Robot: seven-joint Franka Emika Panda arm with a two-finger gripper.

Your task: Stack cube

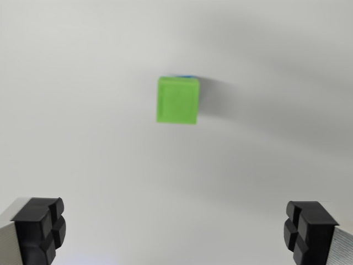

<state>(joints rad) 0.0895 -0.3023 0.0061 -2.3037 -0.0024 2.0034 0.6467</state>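
Gripper (176, 232) spread wide, empty; green cube (177, 100) dead ahead of it, blue sliver (185, 75) peeking behind, looks stacked already, so retreat straight, no nudging.

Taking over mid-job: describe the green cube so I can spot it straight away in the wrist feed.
On the plain white surface, look just above the picture's centre, ahead of the open gripper. The green cube is the only bright thing there; a thin sliver of blue peeks out along its top edge.

Plain white tabletop (83, 110), soft grey shadow (220, 102) across it.
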